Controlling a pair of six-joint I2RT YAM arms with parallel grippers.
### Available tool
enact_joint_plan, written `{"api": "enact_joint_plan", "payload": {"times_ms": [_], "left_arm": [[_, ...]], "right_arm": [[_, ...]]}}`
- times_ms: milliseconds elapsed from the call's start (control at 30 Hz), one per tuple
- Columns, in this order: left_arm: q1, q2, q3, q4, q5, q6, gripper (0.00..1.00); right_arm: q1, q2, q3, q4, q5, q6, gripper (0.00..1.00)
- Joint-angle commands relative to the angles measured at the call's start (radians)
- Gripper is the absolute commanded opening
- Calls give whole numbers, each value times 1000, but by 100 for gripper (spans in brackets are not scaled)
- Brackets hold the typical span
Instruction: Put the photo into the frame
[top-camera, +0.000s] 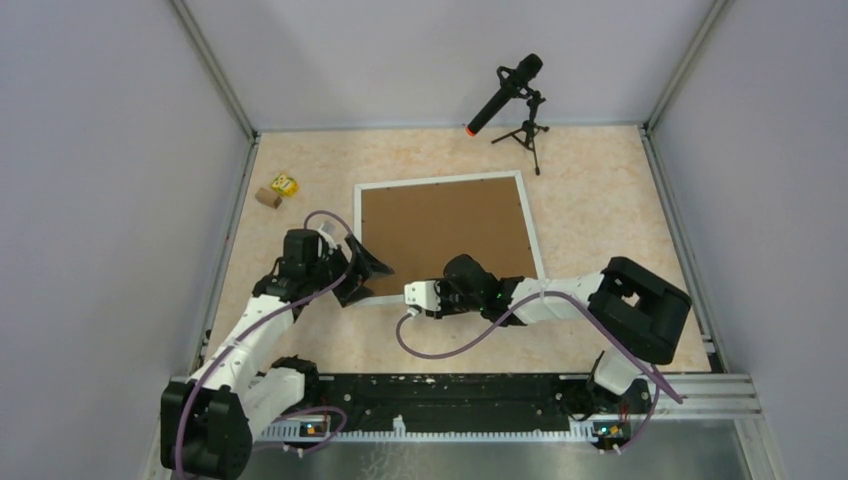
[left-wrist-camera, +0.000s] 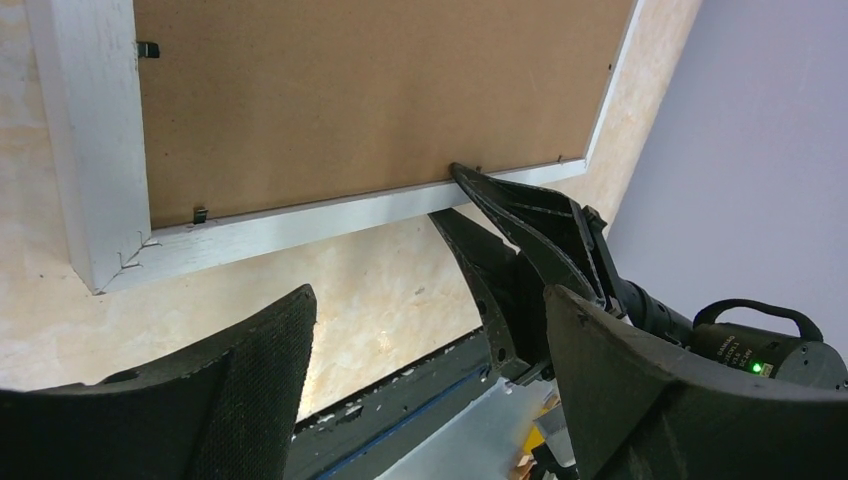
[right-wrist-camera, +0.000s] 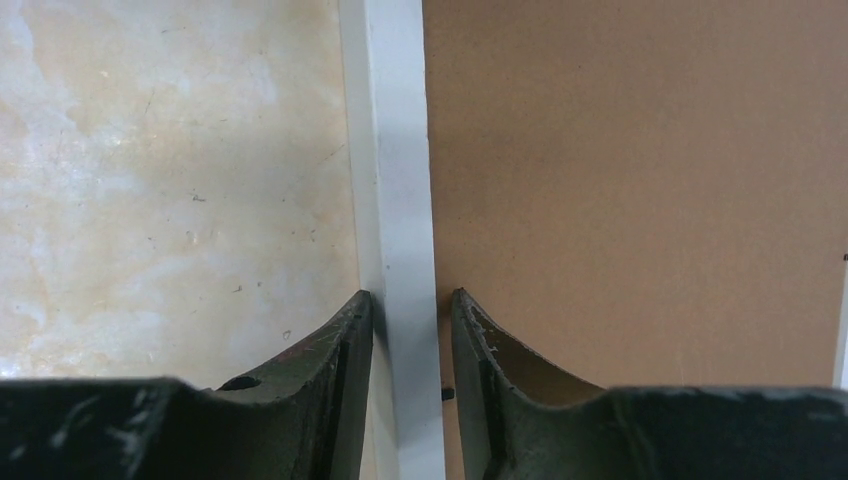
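Observation:
The frame (top-camera: 437, 179) lies face down mid-table, a white moulding around a brown backing board (top-camera: 440, 235). The photo is hidden. My right gripper (top-camera: 455, 288) stands over the frame's near rail. In the right wrist view (right-wrist-camera: 411, 294) its jaws straddle the white rail (right-wrist-camera: 395, 150), one finger against it and a thin gap at the other. My left gripper (top-camera: 368, 272) is wide open and empty beside the near left corner. The left wrist view (left-wrist-camera: 428, 295) shows the rail (left-wrist-camera: 300, 222), the board (left-wrist-camera: 350, 90) and the right gripper (left-wrist-camera: 450, 190).
A microphone on a small tripod (top-camera: 510, 90) stands at the back right. A small yellow block (top-camera: 285, 184) and a brown block (top-camera: 267, 197) lie at the back left. Purple walls enclose the table. The black base rail (top-camera: 450, 390) runs along the near edge.

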Motion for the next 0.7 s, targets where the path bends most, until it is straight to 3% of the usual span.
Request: {"api": "enact_joint_plan", "payload": {"times_ms": [0, 100, 200, 233, 467, 667], "left_arm": [[-9, 5, -12, 41, 25, -19, 89], [-15, 3, -21, 43, 31, -35, 92], [-16, -5, -41, 41, 42, -74, 96], [-17, -9, -54, 42, 47, -93, 97], [-20, -44, -177, 141, 77, -212, 99], [-22, -51, -297, 402, 116, -284, 99]], "right_arm": [[-7, 31, 53, -33, -15, 9, 33], [-7, 49, 76, -66, -6, 3, 26], [-6, 61, 106, -103, 2, 14, 3], [-7, 63, 117, -111, 9, 23, 0], [-6, -46, 81, -5, 35, 171, 0], [-7, -83, 92, 43, 51, 266, 0]]}}
